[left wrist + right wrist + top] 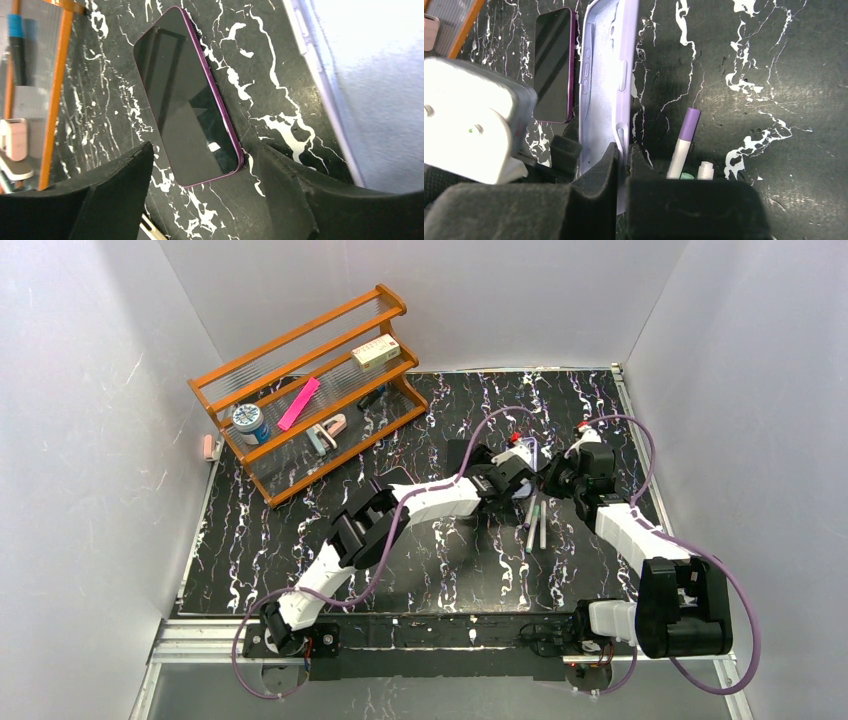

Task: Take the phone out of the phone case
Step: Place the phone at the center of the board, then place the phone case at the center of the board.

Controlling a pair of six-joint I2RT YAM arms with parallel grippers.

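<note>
The phone, black screen up with a purple edge, lies flat on the marbled black table, out of its case; it also shows in the right wrist view. The lilac phone case is empty and is held up at a tilt just right of the phone. My right gripper is shut on the case's side wall. My left gripper is open and empty, its fingers either side of the phone's near end, just above the table. In the top view both grippers meet at the table's middle right.
Three pens lie just in front of the grippers; a purple-capped one is right beside the right fingers. An orange wooden rack with small items stands at the back left. White walls enclose the table.
</note>
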